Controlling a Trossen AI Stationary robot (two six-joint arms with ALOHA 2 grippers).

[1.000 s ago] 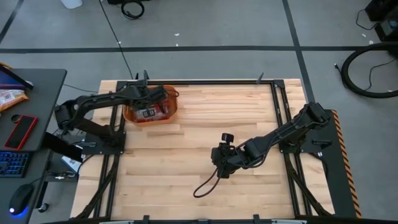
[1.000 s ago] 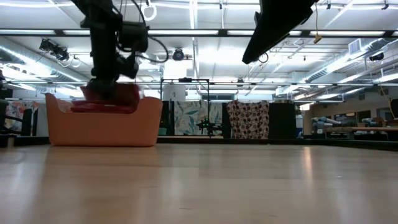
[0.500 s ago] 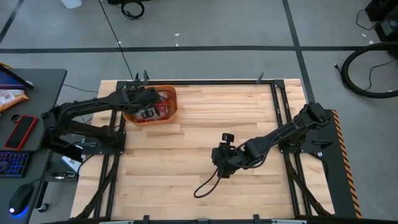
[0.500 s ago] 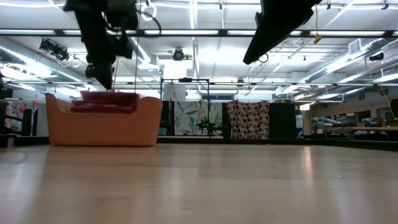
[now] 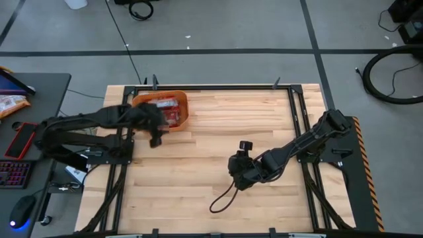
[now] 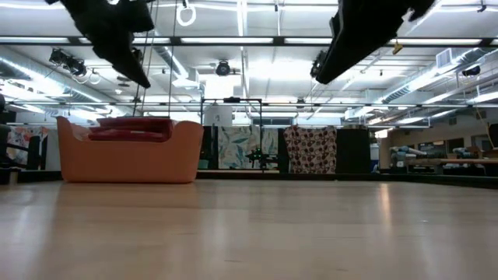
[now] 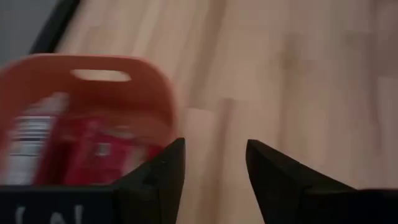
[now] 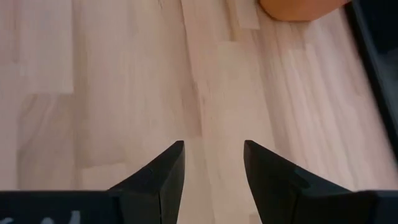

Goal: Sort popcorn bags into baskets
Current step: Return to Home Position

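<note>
The orange basket (image 5: pixel 160 109) stands at the table's far left, and several red popcorn bags (image 5: pixel 168 114) lie stacked in it. Their top edges show above its rim (image 6: pixel 132 127). My left gripper (image 5: pixel 158 127) hangs open and empty just off the basket's near side, high above the table (image 6: pixel 117 47). In its wrist view the fingers (image 7: pixel 214 168) stand apart, with the basket (image 7: pixel 149 81) and the bags (image 7: pixel 93 149) ahead. My right gripper (image 5: pixel 234 168) waits open over the middle of the table (image 8: pixel 213 168).
A dark cable (image 5: pixel 221 197) loops over the boards near my right gripper. Black frame rails (image 5: pixel 294 112) run along the table's sides and far edge. A desk (image 5: pixel 26 132) with a phone and keyboard stands off the left edge. Bare boards lie between the grippers.
My left gripper has let go of a red bag, which now lies on the pile in the basket. It has then risen and drawn back over the basket's near rim toward the table's near edge. My right gripper has shifted slightly toward the right edge.
</note>
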